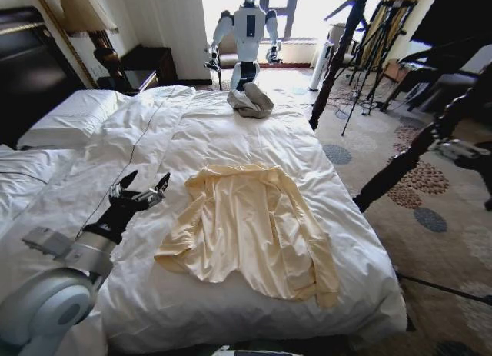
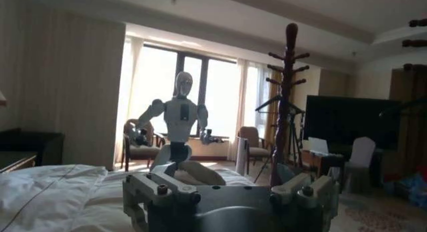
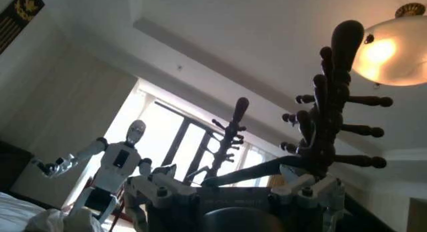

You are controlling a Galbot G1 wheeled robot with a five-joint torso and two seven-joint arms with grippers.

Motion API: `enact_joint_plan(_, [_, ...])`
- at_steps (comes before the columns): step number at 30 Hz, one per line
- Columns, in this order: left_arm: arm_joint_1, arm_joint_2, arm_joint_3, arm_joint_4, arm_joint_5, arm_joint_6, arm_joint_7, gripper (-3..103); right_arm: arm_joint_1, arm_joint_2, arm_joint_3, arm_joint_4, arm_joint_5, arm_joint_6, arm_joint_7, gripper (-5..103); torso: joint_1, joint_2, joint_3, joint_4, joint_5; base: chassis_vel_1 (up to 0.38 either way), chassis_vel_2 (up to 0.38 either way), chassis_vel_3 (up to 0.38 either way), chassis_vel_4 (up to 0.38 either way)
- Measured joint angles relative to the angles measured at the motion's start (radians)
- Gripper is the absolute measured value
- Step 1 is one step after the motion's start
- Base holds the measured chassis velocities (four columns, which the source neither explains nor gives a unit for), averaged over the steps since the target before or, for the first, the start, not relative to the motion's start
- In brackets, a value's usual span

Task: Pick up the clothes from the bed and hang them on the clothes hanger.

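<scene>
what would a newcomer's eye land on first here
The pale cream-yellow top lies spread flat on the white bed, near its foot. The left hand hovers open over the duvet just beside it. A white humanoid robot stands beyond the far edge by the bright window.

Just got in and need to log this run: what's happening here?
A wheeled robot faces the bed, where a cream-yellow long-sleeved top lies spread flat on the white duvet, untouched. The left end effector hovers open over the duvet, beside the top's collar end and apart from it. The right end effector is raised near a dark wooden coat stand, holding nothing. A grey-beige cloth bundle sits at the bed's far end.
</scene>
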Motion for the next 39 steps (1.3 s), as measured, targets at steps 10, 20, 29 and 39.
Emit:
enact_joint_plan(10, [-0.047,0.043,0.076,0.007,0.004,-0.008,0.006,100,-0.095,-0.04,0.113,0.006,0.038,0.044,-0.034,100,0.0,0.0,0.0,0.0016,-0.0012,0.0,0.0,0.0,0.0])
enact_joint_plan(20, [-0.053,0.022,0.113,0.011,0.046,-0.024,0.016,100,-0.03,-0.011,0.033,-0.012,-0.049,-0.003,0.051,100,0.0,0.0,0.0,0.002,-0.0011,0.0,0.0,0.0,0.0])
enact_joint_plan(29, [0.045,-0.157,0.16,0.012,0.144,-0.03,0.02,100,0.053,0.235,0.174,-0.259,-0.078,-0.216,0.095,100,0.0,0.0,0.0,0.0011,-0.001,0.0,0.0,0.0,0.0])
enact_joint_plan(39, [0.099,-0.232,0.173,0.013,0.187,-0.045,0.027,100,0.396,0.437,-0.155,-0.531,-0.149,-0.256,0.093,100,0.0,0.0,0.0,0.0015,-0.001,0.0,0.0,0.0,0.0])
